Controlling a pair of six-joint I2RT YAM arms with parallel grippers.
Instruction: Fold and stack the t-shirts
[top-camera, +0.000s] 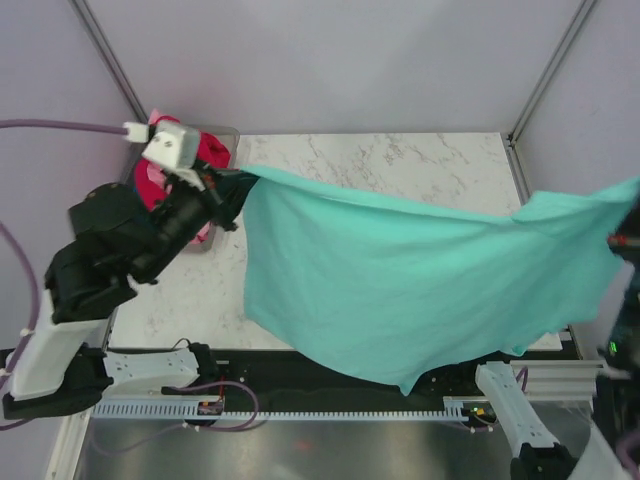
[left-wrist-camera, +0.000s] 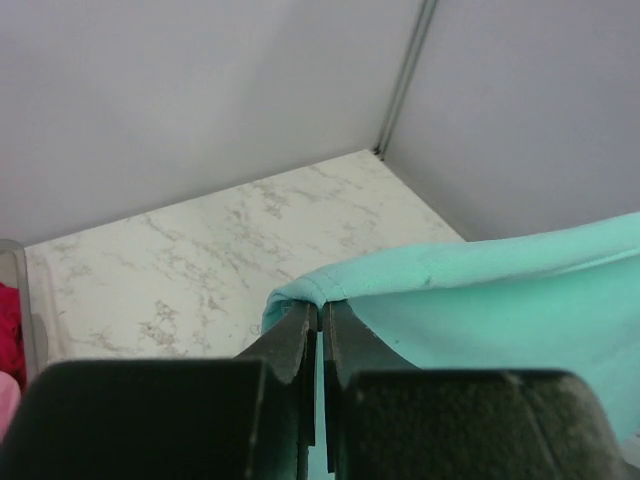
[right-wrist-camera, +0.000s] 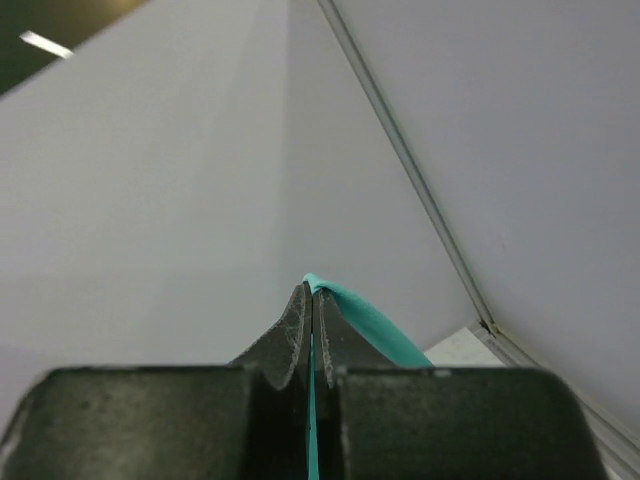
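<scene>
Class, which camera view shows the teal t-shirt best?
The top external view: there the teal t-shirt hangs spread out, nearly whole. The left wrist view shows only a pinched corner and the upper edge; the right wrist view shows just a sliver in the right gripper.

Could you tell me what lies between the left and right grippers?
The teal t-shirt, pinched at opposite ends by the left gripper and the right gripper, spans the whole stretch; the top external view shows it.

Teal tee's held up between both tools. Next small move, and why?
Probably lower both together, slightly away from the bases, laying the teal t-shirt flat on the table: left tool and right tool each pinch an edge, and its bottom overhangs the near edge.
</scene>
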